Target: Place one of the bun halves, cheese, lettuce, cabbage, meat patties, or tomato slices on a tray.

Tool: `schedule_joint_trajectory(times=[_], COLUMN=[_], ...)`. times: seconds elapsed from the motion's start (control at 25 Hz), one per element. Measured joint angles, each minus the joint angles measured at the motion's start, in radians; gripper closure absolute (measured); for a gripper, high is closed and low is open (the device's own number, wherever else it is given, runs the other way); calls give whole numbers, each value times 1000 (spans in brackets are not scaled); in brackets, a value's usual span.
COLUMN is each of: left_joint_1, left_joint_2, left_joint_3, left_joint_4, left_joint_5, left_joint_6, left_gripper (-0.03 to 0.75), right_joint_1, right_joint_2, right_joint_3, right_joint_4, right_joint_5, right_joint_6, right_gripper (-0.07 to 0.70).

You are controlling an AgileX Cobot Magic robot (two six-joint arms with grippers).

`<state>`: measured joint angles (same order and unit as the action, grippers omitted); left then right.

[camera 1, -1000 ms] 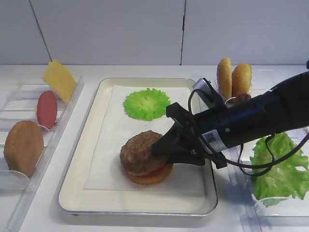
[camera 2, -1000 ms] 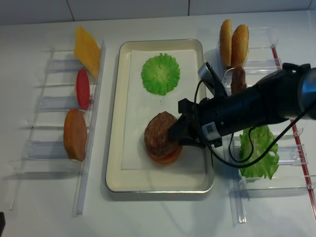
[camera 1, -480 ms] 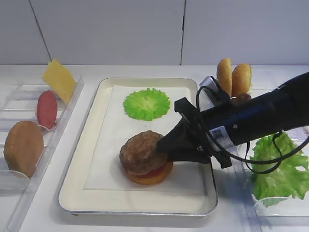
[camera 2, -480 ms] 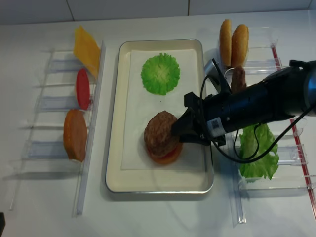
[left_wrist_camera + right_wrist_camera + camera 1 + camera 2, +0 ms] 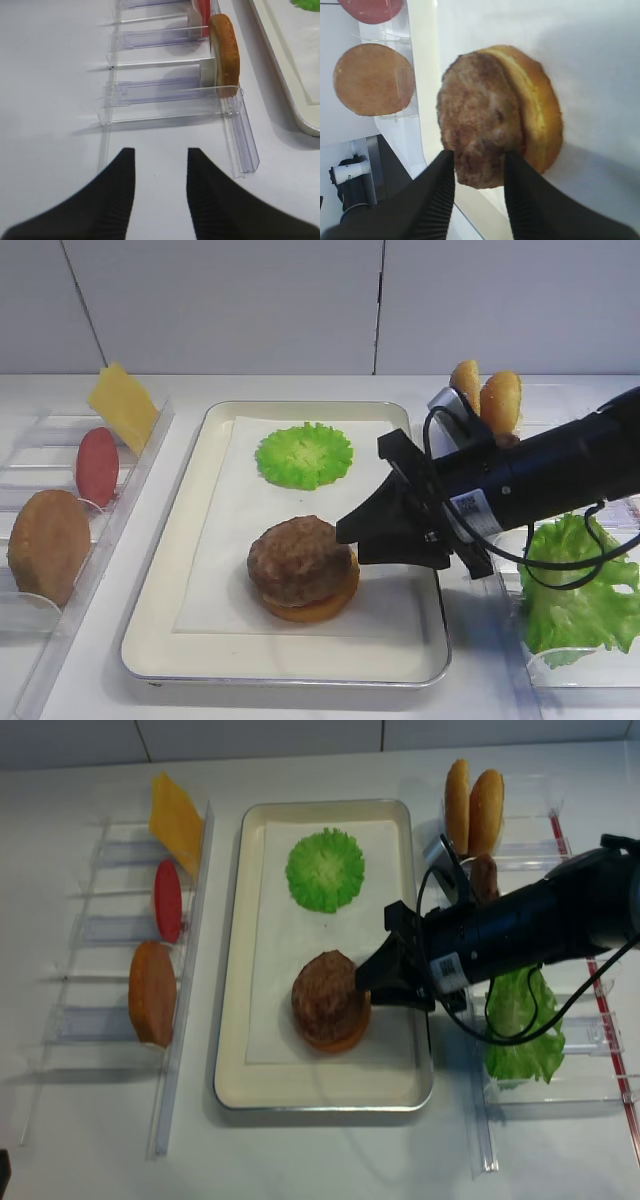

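Observation:
A silver tray (image 5: pixel 280 655) holds a brown meat patty (image 5: pixel 298 558) stacked on an orange bun half (image 5: pixel 312 606), and a round green cabbage leaf (image 5: pixel 303 454) behind them. My right gripper (image 5: pixel 350 543) is open at the patty's right edge. In the right wrist view its fingertips (image 5: pixel 445 165) flank the near rim of the patty (image 5: pixel 477 125), gripping nothing. The left gripper (image 5: pixel 160 160) is open over bare white table, in front of a bun half (image 5: pixel 225 55) standing in a clear rack.
The left clear rack (image 5: pixel 100 1020) holds cheese (image 5: pixel 123 405), a tomato slice (image 5: pixel 97 466) and a bun half (image 5: pixel 48 545). The right rack has two bun halves (image 5: pixel 485 400), a patty (image 5: pixel 483 878) and lettuce (image 5: pixel 575 585) under my right arm.
My right gripper has widened its jaws and drawn back to the right, off the patty. The patty stays lying on the bun stack.

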<state>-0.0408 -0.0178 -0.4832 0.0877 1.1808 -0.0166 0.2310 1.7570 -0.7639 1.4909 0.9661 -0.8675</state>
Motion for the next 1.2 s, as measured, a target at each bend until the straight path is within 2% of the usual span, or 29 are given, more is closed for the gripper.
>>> schedule_joint_trajectory(times=[0.72, 0.8, 0.96, 1.08, 1.2], left_joint_1=[0, 0, 0, 0, 0], left_joint_2=[0, 0, 0, 0, 0], left_joint_3=[0, 0, 0, 0, 0], left_joint_4=[0, 0, 0, 0, 0], left_joint_5=[0, 0, 0, 0, 0], left_joint_6=[0, 0, 0, 0, 0], left_gripper=[482, 482, 482, 483, 483], right_joint_1=[0, 0, 0, 0, 0], right_joint_2=[-216, -251, -319, -372, -429], right_joint_3=[0, -15, -105, -176, -232], right_joint_4=[-27, -98, -303, -493, -670], right_joint_5=[-17, -17, -14, 13, 72], right_joint_6=[37, 88, 257, 403, 539], right_gripper=[346, 344, 344, 343, 343])
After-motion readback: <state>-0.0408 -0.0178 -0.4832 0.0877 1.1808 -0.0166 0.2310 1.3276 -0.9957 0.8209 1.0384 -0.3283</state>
